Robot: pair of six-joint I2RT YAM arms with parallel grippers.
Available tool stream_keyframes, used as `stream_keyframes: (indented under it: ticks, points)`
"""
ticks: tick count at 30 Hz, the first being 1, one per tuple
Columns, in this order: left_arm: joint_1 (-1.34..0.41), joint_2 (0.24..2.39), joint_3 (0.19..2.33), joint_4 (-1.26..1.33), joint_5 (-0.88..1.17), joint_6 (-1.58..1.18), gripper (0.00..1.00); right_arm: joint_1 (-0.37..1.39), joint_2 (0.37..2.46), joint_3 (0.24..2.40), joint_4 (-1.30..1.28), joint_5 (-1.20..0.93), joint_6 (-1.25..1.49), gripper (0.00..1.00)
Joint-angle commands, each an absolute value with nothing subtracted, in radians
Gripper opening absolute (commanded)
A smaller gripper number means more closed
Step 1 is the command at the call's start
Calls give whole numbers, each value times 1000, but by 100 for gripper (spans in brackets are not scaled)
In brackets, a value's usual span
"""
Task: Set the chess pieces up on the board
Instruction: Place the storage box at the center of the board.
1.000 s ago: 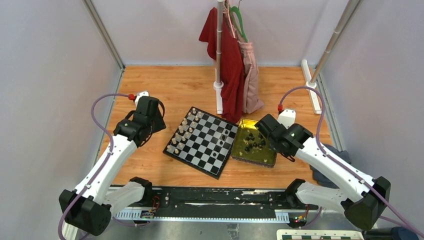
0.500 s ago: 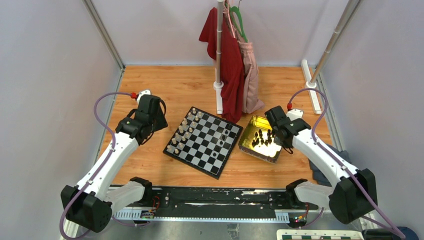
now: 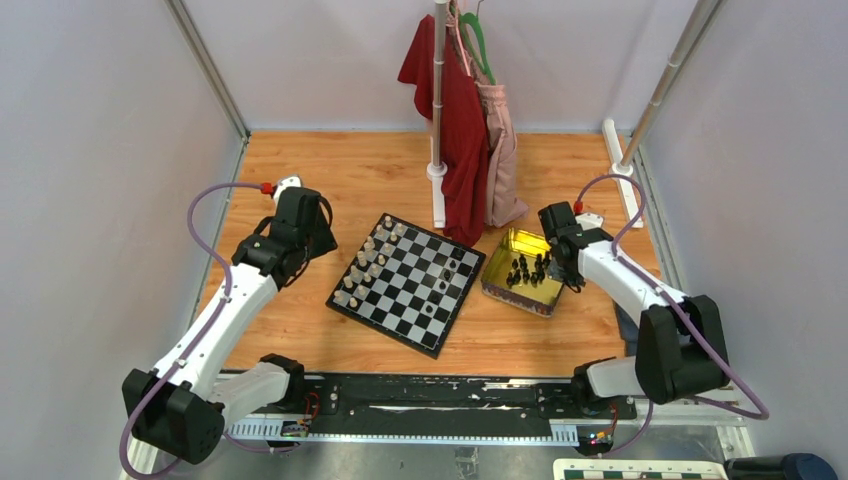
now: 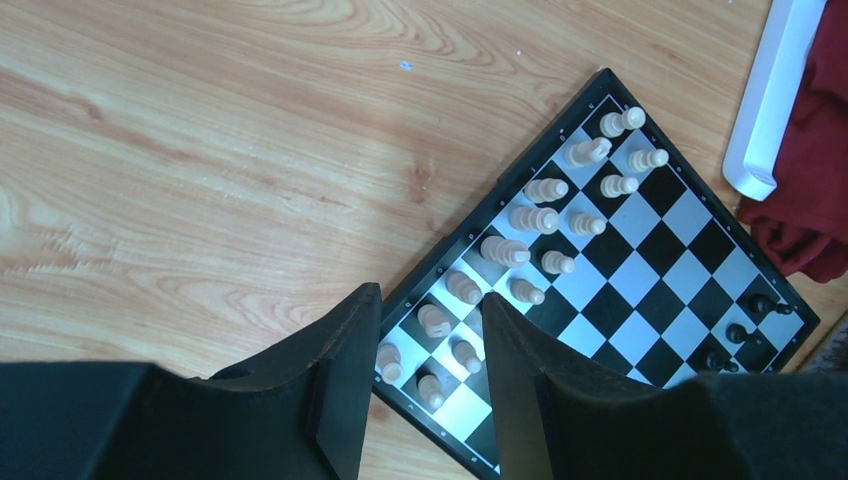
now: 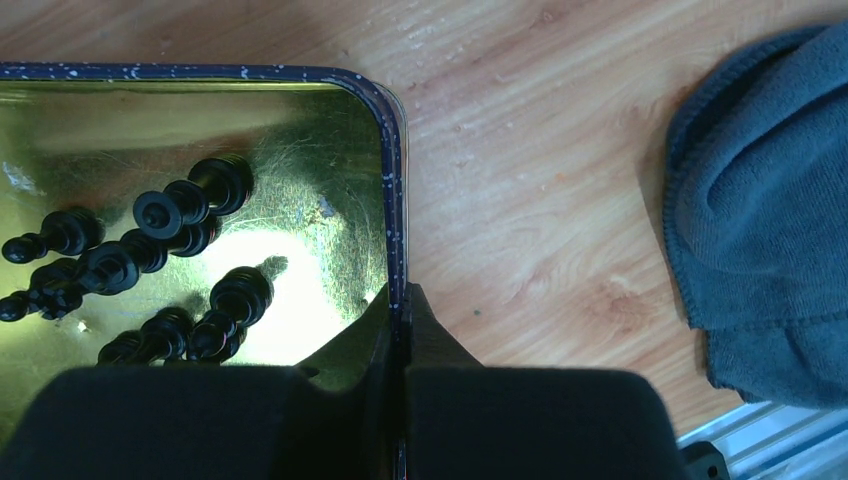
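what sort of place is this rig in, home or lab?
Looks like an enclosed lab test cell, not a home: plain grey wall panels on metal frame poles, a robot mounting rail, and staged props, a chessboard and a clothes rack.

Blk chess pieces (image 5: 160, 215): most clustered in gold tin (image 5: 396, 180), few on board (image 3: 407, 283) rt side. Board flat, rotated.

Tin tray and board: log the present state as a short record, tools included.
board: cream pieces in two rows along its left side; a few black chess pieces on the opposite side
tin tray: right of the board, more black pieces clustered inside
left tool: open, left of the board, holding nothing
right tool: shut on the tin tray's rim
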State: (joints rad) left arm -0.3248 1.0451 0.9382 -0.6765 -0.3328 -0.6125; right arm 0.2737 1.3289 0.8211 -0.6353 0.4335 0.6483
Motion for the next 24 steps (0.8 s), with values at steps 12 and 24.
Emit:
stream_keyframes:
  ticks: [12,24]
  points:
    - [-330,1058,888,-613,-328,-635,47,177,1475,843,-504,411,551,0]
    - [-330,1063,862,-595,-327,-637,47,160,1535,890,-495,406,521,37]
